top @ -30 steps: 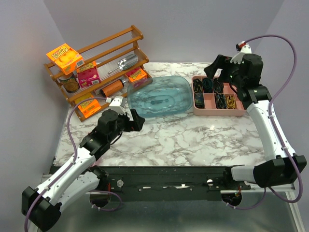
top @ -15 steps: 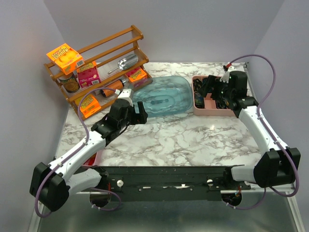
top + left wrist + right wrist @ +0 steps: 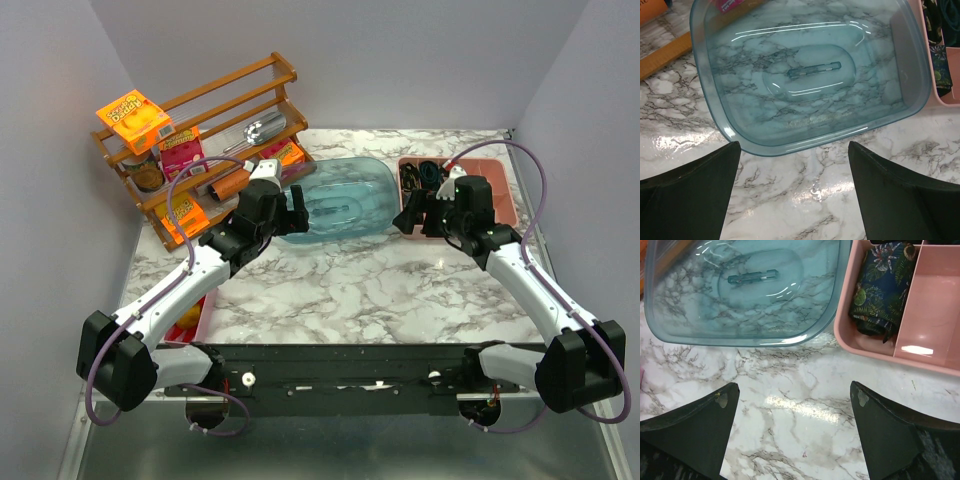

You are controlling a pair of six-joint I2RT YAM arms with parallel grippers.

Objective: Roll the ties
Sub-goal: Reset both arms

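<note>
Both arms swung inward toward blue tub (image 3: 715, 107): left end effector (image 3: 794, 150) now over its near rim, right end effector (image 3: 793, 385) down from above pink tray (image 3: 875, 351) to gap between tub and tray. Both spread wide, empty. Ties: none loose on worktop (image 3: 380, 290); tub looks empty. Leaf-print bundle (image 3: 879, 287), likely rolled tie, sits in tray compartment beside tub. No rolling under way; remaining work unclear.
</note>
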